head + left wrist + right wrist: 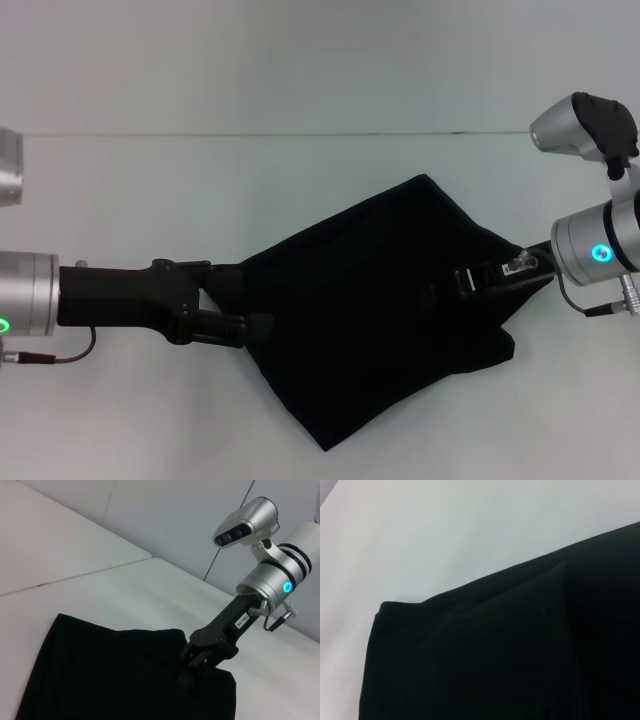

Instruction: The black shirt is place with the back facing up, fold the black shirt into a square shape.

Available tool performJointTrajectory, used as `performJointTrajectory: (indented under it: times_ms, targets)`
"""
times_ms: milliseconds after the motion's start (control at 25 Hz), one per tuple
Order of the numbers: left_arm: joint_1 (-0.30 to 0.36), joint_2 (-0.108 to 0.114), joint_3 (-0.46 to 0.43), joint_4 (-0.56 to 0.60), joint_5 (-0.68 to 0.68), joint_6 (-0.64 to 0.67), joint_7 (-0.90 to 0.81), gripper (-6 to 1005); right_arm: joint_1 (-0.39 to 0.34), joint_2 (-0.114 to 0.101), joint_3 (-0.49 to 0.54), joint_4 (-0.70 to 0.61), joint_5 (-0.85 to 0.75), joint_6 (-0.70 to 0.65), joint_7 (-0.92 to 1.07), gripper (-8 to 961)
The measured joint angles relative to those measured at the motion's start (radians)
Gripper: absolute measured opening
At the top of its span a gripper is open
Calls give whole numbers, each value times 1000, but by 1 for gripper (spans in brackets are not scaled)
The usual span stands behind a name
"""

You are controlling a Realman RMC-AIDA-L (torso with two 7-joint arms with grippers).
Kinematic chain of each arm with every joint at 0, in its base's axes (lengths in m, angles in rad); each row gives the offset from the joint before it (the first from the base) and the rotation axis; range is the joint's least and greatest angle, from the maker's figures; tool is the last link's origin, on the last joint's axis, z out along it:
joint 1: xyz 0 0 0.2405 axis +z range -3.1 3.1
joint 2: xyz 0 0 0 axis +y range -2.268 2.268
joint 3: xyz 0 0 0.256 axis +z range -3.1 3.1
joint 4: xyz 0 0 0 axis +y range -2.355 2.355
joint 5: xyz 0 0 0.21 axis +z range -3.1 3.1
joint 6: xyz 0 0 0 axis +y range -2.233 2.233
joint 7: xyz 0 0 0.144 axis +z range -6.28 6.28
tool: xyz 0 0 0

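— At the shirt's left edge, what was the left gripper (262,327) doing?

— It reached in from the robot's left, low over the white table (320,190), and its black fingertips hovered above the edge of the black shirt (380,300). Dark fingers against dark cloth: they were spread, not pinching the fabric.

— And the right gripper (186,679)?

— It came in from the opposite side and lay over the shirt's right part. In the left wrist view its fingers pointed down into the cloth, with the fabric bunched just beside them. The tips were lost in the black, so I could not tell if they were pressed together on the fabric or parted.

— Where did the shirt itself lie?

— Between the two grippers, roughly in the middle of the table, already folded into a compact, skewed four-sided shape, one corner toward the far side and one toward the robot. A lower layer stuck out along the right and near edges. The right wrist view showed only a folded corner of it (495,655) resting flat on the table (445,535), with soft creases running across.

— Any lettering?

— None showed; only plain black fabric faced up.
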Motion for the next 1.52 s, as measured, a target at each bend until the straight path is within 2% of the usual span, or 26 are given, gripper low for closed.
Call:
performJointTrajectory:
  times_ms: [240,440,720,1080,1520]
  targets:
    - [-2,2,0,0,1,-8,-9,935,2,-1,0,-1,1,-2,-14,164]
    - [-3,1,1,0,1,-14,-10,933,1,-1,8,-3,11,-5,-38,112]
    - [-3,2,0,0,-1,-14,-12,931,-10,-2,11,-65,82,-47,-75,113]
    - [-1,1,-1,0,-6,-24,-12,929,-11,-8,16,-137,96,-82,-75,114]
    - [2,2,-3,0,-8,-26,-25,925,-44,-15,111,-308,97,-211,-76,110]
